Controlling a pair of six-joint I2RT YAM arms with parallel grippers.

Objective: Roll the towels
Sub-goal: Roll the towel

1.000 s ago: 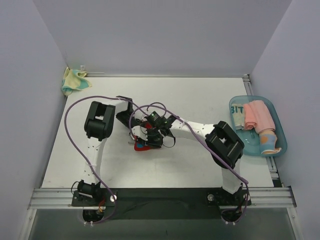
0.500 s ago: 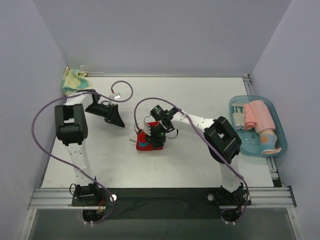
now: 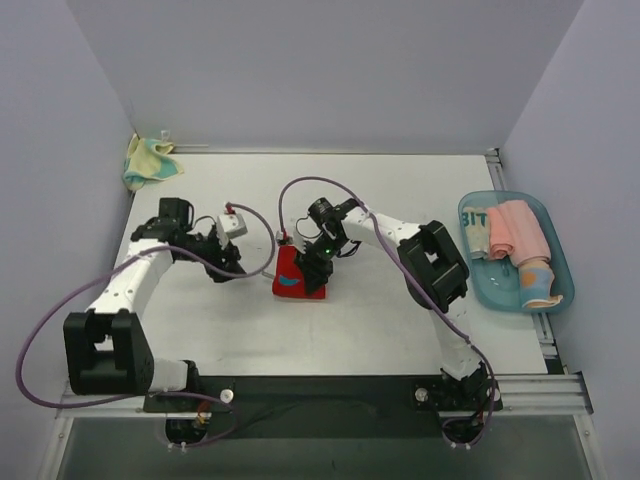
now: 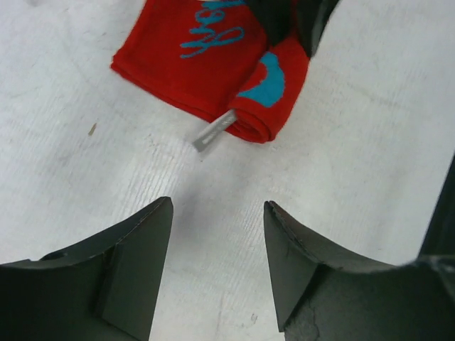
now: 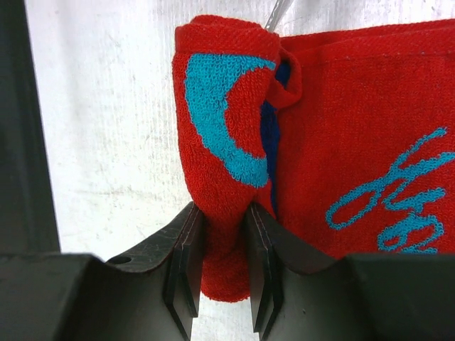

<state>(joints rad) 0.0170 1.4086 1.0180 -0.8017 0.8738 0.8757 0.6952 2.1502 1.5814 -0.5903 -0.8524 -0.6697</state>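
Red towel (image 3: 298, 275) at desk (image 3: 400, 200) centre, its rolled edge pinched in the right claw (image 5: 222, 213); left claw (image 4: 217, 206) open and empty just beside it. Yellow-teal towel (image 3: 148, 160) crumpled at far-left corner.

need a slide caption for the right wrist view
Right gripper pinching the rolled edge of the red towel on the white table.

corner towel (image 3: 150, 162) lies back left, centre towel (image 3: 293, 282) mid-table, tray (image 3: 505, 286) right

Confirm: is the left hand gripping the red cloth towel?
No, the left hand stands open and empty, short of the red cloth towel.
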